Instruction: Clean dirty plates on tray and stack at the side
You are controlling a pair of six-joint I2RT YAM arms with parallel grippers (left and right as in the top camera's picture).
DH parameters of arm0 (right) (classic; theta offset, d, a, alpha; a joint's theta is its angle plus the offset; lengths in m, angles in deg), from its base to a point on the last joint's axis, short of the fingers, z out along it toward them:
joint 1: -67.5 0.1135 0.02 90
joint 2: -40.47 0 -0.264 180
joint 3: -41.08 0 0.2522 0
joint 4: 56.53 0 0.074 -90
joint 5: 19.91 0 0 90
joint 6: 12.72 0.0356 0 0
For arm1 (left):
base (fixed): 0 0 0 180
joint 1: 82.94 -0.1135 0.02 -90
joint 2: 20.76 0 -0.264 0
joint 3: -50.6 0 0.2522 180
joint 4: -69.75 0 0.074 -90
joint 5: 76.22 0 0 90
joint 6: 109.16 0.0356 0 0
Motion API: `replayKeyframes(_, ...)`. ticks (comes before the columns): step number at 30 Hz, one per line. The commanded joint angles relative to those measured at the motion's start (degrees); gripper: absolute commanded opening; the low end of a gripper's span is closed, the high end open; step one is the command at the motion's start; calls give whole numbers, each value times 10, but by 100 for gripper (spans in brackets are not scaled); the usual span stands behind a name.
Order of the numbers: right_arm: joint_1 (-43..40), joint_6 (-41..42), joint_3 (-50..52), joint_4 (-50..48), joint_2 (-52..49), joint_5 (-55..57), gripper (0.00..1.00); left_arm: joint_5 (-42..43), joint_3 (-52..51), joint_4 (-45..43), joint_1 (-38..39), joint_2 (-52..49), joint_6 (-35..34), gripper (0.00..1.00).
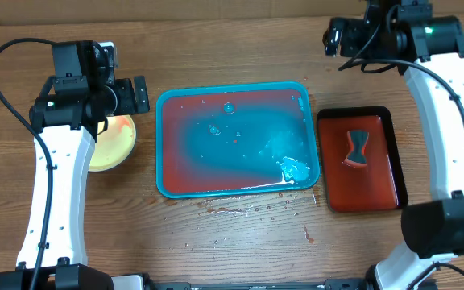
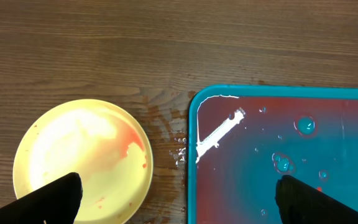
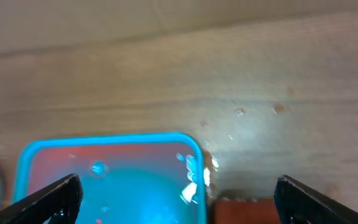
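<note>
Left claw [image 2: 180,200]: two black fingers [image 2: 48,200] at the bottom edge of its wrist view, set wide apart with nothing between them. One finger hangs over the yellow plate, the other over the left end of the tray.

Right claw [image 3: 180,200]: fingers likewise spread wide and holding nothing. From overhead it hangs over the far right part of the bench, beyond the red tray. Its wrist view is blurred and takes in the far right corner of the tray and a sliver of the red tray.

Yellow plate [image 2: 82,162]: one round, pale yellow-green plate lying flat on the bench, just left of the tray and apart from it, partly under the left arm. Faint orange-red smear across its floor. Whether other plates lie beneath it cannot be told.

Tray [image 1: 161,145]: large, rectangular, teal-blue, with rounded corners and a raised rim, at mid-bench. Floor reddish towards the edges and clearer blue in the middle, wet, with scattered droplets and a pale glistening patch near its front right corner.

Red tray [image 1: 362,192]: smaller, dark red, black-rimmed, just right of the tray, close but not touching.

Sponge [image 1: 357,149]: waisted, bow-shaped piece, dark above and reddish below, lying on the red tray's far half.

Bench [image 1: 240,250]: brown wood grain, with small reddish splashes [image 1: 248,211] along the tray's front edge and by its left side.
</note>
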Motion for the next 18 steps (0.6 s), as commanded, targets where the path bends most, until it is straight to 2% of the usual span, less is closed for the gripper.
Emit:
replayKeyframes(1, 1, 2, -5, -8, 45, -53, 100, -5, 8, 0, 1, 0, 13, 100)
replayKeyframes(18, 0, 7, -5, -21, 57, -50, 100, -5, 8, 0, 1, 0, 13, 100)
